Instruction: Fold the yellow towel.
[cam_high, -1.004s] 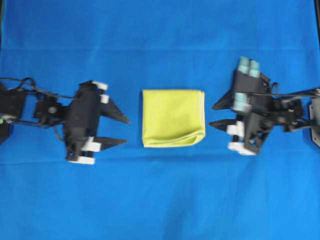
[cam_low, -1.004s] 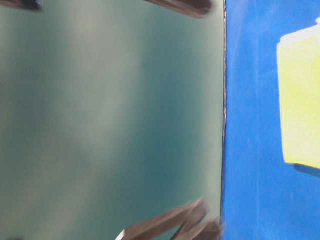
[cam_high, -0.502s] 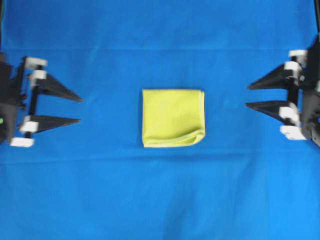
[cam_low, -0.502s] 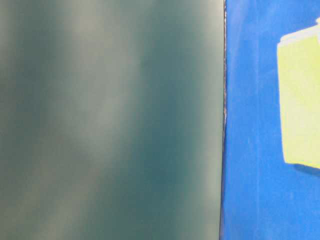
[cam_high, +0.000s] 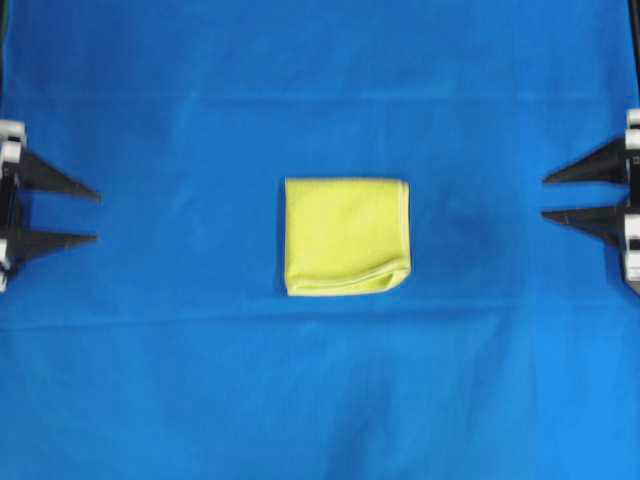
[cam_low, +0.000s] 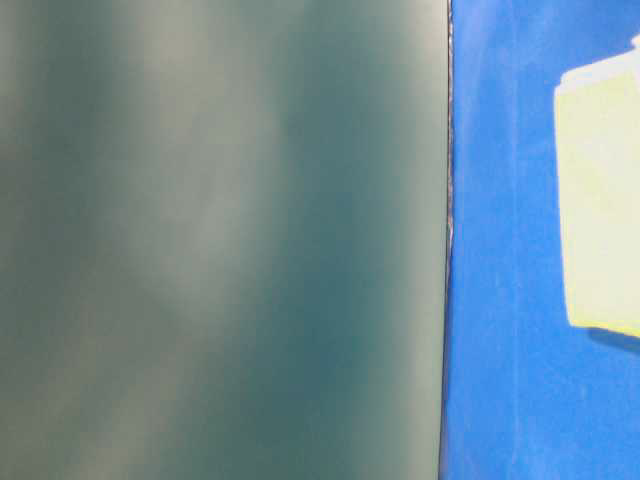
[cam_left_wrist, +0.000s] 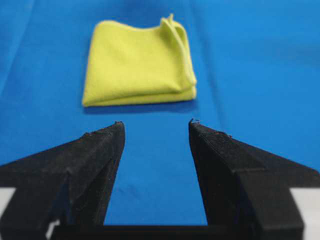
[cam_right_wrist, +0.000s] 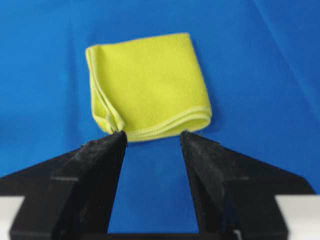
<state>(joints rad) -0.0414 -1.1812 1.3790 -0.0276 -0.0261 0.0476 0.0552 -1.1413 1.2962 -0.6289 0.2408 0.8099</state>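
Pulling back since a second ago, both arms have left the middle of the blue cloth (cam_high: 200, 380): then their black bodies flanked the towel closely, and now only the finger ends show at the picture's edges in the overhead view. At far left the left gripper (cam_high: 95, 214) points rightward with its jaws standing apart and nothing between them. In the centre the yellow towel (cam_high: 346, 236) lies folded into a compact, roughly square packet, flat on the cloth, in the same spot and shape as before, well apart from both grippers. At far right the right gripper (cam_high: 546, 197) points leftward, likewise spread and empty. The left wrist view adds what the overhead cannot: the stacked layers of the towel (cam_left_wrist: 139, 62) along its near edge and a loose corner curling up at the far right. The right wrist view shows the stitched hem running along the layered near edge and left side of the towel (cam_right_wrist: 147, 85). The table-level view catches only a blurred dark-green surface (cam_low: 220, 240) and a slice of the towel (cam_low: 600, 200) at its right border.
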